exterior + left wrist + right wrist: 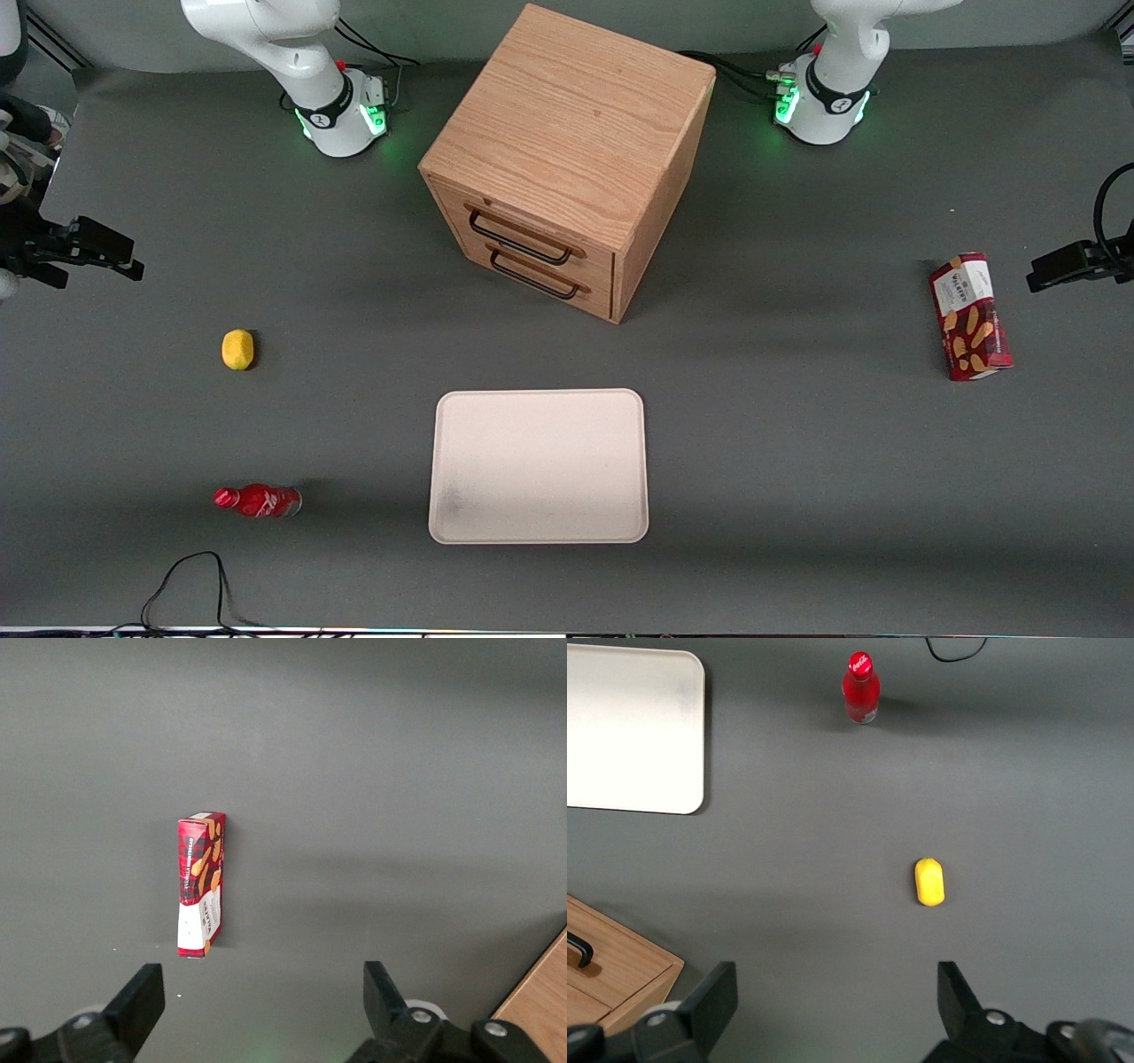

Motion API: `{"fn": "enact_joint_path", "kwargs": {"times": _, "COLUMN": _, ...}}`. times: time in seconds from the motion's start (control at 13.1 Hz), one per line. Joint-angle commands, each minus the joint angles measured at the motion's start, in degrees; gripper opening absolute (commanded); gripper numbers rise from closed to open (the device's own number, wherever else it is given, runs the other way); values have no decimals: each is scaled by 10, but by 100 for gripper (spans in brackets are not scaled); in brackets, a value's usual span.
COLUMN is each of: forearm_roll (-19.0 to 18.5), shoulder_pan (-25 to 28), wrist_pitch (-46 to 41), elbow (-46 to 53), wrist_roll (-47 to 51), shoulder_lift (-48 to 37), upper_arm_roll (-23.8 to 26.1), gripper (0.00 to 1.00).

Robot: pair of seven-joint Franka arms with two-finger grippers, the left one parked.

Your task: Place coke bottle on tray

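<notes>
**Coke bottle on the table, tray bare, gripper spread apart up at the working arm's end**

Nearest the front edge of the dark grey table, a thin black cable loops across the mat, toward the working arm's end. A little farther in stands the small red coke bottle with a red cap and white script, upright on the mat; the wrist camera looks down on its cap. It is well apart from the large flat cream-white tray with rounded corners and a low rim, which sits about midway along the table near the front edge, a faint grey smudge at one near corner. The tray carries nothing.

Farther from the front camera than the bottle lies a small yellow lemon-shaped object, on its side and alone on the mat.

Farther still, centred on the table, stands a light oak wooden cabinet with two drawers and black wire handles, turned at an angle so one corner points at the tray. Toward the parked arm's end lies a red tartan biscuit box.

The right arm's gripper hangs over the working arm's end of the table, above the mat and farther from the front camera than the lemon. Its two black fingers are spread wide, holding nothing.
</notes>
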Motion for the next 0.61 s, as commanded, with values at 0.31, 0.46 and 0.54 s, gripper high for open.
{"fn": "enact_joint_path", "kwargs": {"times": 0.31, "forearm_roll": -12, "shoulder_pan": 5, "wrist_pitch": -15, "elbow": 65, "wrist_roll": -3, "shoulder_lift": 49, "upper_arm_roll": -3, "gripper": 100}}
{"fn": "enact_joint_path", "kwargs": {"times": 0.46, "forearm_roll": -10, "shoulder_pan": 3, "wrist_pitch": -25, "elbow": 119, "wrist_roll": -9, "shoulder_lift": 92, "upper_arm_roll": -5, "gripper": 100}}
{"fn": "enact_joint_path", "kwargs": {"times": 0.54, "forearm_roll": -8, "shoulder_pan": 1, "wrist_pitch": -35, "elbow": 148, "wrist_roll": -14, "shoulder_lift": 113, "upper_arm_roll": -6, "gripper": 100}}
